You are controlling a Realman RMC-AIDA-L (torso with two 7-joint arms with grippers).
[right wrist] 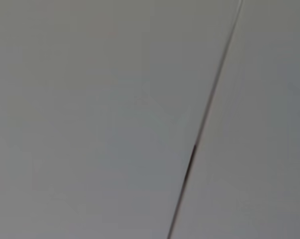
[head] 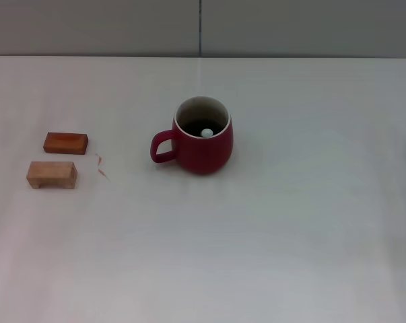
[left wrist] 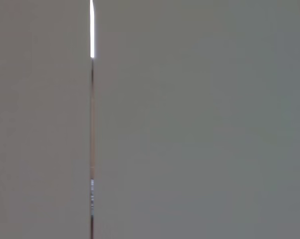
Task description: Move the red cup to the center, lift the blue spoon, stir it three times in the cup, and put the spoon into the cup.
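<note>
Neither gripper appears in any view, so finger state cannot be told; both wrist views show only a grey panel with a seam. On the table (head: 270,256), two wooden blocks (head: 52,174) lie at the left. Farther back, near centre, stands the red cup (head: 203,136) (dark red, cream inner wall, handle leftward), the blue spoon (head: 207,132) showing only its pale tip inside. Judged: the task looks complete; nothing remains but staying clear.
</note>
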